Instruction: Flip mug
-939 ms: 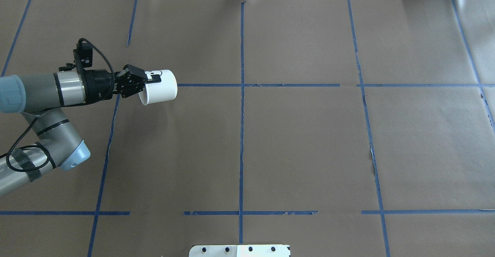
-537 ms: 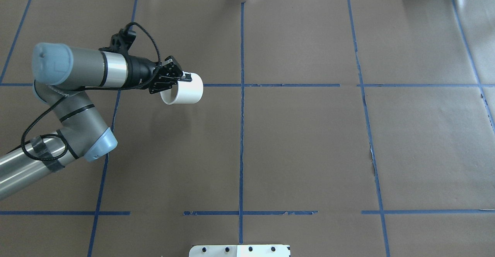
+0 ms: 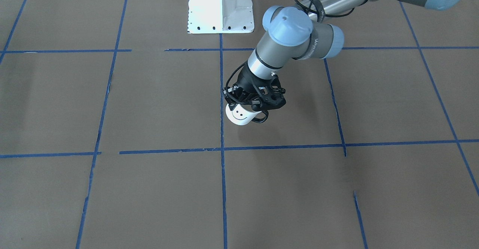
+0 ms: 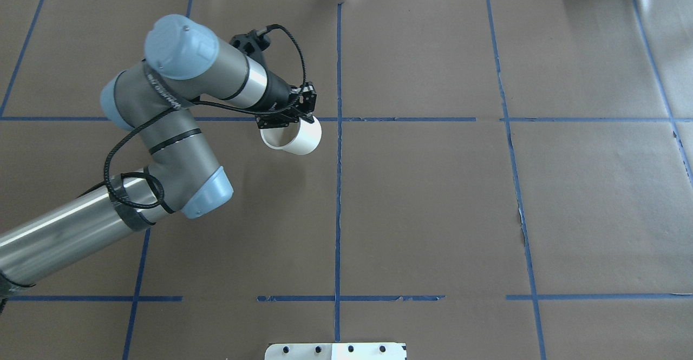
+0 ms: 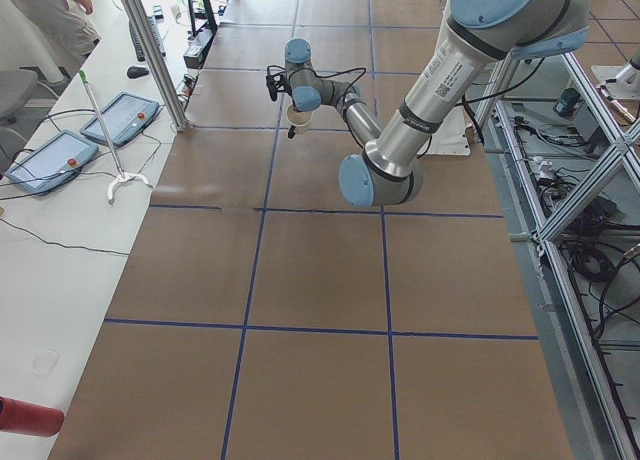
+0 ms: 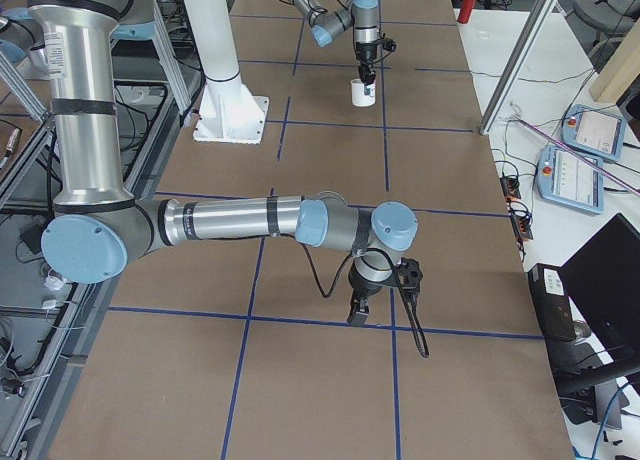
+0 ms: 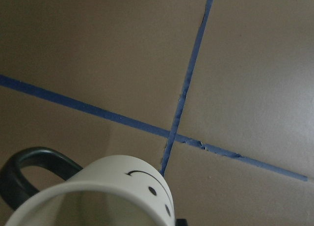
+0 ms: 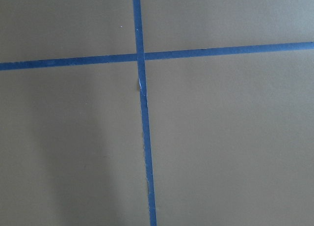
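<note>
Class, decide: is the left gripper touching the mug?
Touching. In the exterior front-facing view the left gripper has its jaws closed over the rim of the mug, which hangs tilted from it.

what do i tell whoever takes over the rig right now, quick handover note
Left gripper: shut on the rim of the mug, close to a blue tape cross.
Right gripper: low over the table on its own side; open.
Mug: mouth up, smiley upright, slightly tilted, apparently just off the brown paper.
Done: mug grasped and mouth-up.
Left: set it flat, release, back the arm away.
</note>
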{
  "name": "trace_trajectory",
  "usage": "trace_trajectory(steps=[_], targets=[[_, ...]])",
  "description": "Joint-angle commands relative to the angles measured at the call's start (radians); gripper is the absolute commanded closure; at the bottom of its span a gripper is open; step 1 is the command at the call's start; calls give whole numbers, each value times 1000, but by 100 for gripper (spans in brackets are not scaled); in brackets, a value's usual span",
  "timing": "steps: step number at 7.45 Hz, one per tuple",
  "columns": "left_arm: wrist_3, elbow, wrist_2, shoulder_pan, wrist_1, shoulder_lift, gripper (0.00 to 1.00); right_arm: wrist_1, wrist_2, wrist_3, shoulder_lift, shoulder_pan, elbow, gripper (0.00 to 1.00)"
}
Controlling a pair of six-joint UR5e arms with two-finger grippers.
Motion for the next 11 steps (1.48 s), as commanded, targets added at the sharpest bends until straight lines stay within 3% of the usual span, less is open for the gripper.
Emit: trace_trajectory(steps=[1,3,4,5,7,9,11], targets=[[139,137,9,65,218,-165,100,0,0,0,0,0,0,0],[147,172,12,79,223,-165,100,0,0,0,0,0,0,0],[147,170,50,86,223,-156,47,0,0,0,0,0,0,0],[145,157,87,106,225,-154,0,0,0,0,0,0,0,0],[151,39,78,73,240,-119,0,0,0,0,0,0,0,0],[319,-186,-35,-40,409,-33,0,0,0,0,0,0,0,0],[640,-363,-52,-184,435,211,0,0,0,0,0,0,0,0]])
